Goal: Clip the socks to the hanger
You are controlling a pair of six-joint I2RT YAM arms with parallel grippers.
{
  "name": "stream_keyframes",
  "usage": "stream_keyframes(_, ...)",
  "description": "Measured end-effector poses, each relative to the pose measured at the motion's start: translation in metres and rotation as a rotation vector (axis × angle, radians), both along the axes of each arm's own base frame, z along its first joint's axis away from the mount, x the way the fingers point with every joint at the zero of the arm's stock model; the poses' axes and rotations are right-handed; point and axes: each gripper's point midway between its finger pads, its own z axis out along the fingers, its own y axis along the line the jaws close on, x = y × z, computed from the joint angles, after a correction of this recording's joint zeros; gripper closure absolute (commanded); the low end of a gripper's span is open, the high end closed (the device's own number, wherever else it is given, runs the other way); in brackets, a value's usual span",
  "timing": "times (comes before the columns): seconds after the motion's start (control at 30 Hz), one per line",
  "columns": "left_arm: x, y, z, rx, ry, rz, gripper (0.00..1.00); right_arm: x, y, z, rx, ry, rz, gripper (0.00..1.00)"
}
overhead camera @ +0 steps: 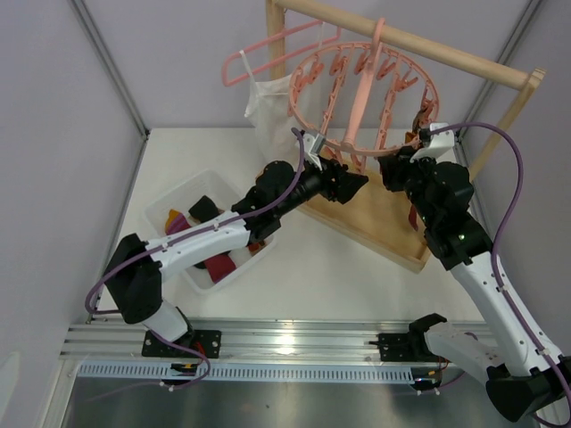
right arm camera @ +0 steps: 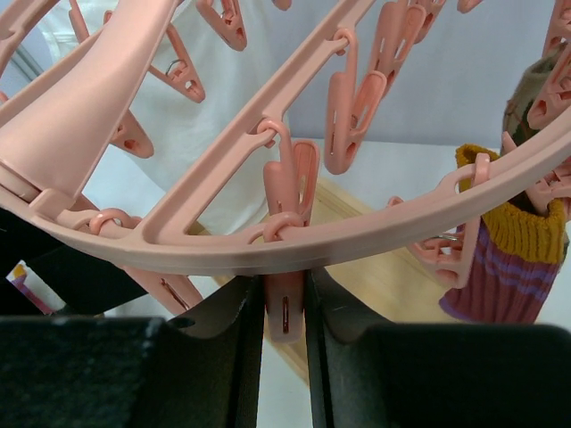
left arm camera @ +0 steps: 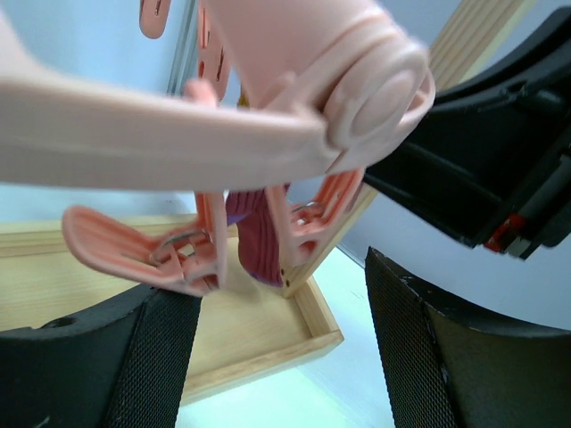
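Pink round hanger (overhead camera: pixel 361 89), one, upper centre: hook up on wooden rail (overhead camera: pixel 446 52), stem running down-frame, ring tilted. One sock (right arm camera: pixel 508 267) clipped at the ring's right; at least three more in bin (overhead camera: pixel 169 196), left. Under the ring, close together: right gripper (right arm camera: pixel 285 301) pinching one clip (right arm camera: pixel 285 319), left gripper (left arm camera: pixel 278 303) gaping, empty.

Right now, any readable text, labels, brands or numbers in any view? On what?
No readable text in any view.
Small white tag, left edge of right wrist view: coloured marks, too blurred to read.
No lettering shows on the hanger or any clip.
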Motion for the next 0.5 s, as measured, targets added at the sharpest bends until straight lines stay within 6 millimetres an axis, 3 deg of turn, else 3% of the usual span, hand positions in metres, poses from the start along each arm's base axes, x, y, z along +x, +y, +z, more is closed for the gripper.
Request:
stream_keyframes(0.17,-0.006,0.008,-0.003,0.025,-0.008,0.002,0.25,-0.005,0.003,0.003,0.018,0.020,0.021,0.65)
stream_keyframes(0.5,-0.007,0.013,0.001,0.043,-0.035,0.007,0.25,-0.011,-0.007,0.009,0.024,0.041,-0.017,0.47)
